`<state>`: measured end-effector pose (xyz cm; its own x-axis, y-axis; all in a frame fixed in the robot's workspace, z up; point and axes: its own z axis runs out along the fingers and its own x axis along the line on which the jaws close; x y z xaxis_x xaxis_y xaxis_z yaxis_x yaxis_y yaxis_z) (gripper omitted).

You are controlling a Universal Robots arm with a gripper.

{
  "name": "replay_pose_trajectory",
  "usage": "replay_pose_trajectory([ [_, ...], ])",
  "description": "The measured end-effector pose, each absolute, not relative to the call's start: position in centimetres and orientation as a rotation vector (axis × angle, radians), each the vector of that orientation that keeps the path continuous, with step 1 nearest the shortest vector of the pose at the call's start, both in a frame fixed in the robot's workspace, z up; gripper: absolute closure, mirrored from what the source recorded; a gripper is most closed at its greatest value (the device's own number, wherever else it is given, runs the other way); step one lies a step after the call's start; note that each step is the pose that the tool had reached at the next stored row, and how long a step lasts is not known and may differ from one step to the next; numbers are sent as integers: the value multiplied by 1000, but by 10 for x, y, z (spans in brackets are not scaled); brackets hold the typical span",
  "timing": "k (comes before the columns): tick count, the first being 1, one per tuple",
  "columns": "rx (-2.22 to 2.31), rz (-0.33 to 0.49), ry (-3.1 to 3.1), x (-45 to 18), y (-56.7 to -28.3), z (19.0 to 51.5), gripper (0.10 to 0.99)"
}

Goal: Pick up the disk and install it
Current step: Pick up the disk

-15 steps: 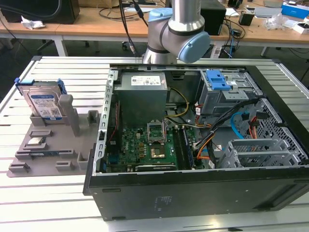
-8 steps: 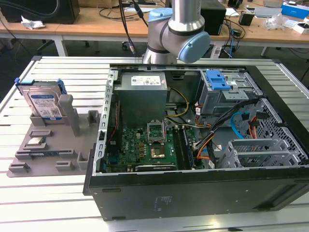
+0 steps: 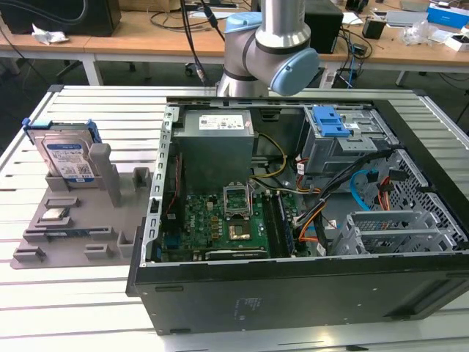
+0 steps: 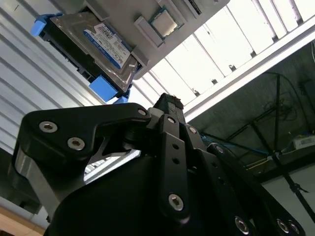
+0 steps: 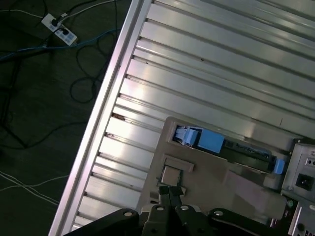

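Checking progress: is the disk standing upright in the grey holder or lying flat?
Upright. The disk stands on edge in a slot of the grey holder, outside the computer case.

A robotics lab — slatted metal tabletop [image 3: 73,308], opened PC case [image 3: 293,301], arm [image 3: 275,44], cable-strewn desks [image 3: 139,33] along the frame's top.

Silver arm [image 3: 282,22], blue joint caps [image 3: 297,72], black screw-studded hand [image 4: 167,104].

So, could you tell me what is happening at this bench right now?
A robot arm stands behind an open computer case. The disk stands upright in the grey tray at the exterior view's left, not yet picked up. The claw hovers above that tray.
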<state>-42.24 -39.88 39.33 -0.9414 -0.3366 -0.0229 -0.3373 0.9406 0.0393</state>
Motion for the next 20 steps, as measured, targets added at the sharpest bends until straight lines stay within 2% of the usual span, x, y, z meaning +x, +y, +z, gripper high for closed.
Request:
replay_pose_trajectory([
  [20,-901,69,2998,-422,-399,393,980],
])
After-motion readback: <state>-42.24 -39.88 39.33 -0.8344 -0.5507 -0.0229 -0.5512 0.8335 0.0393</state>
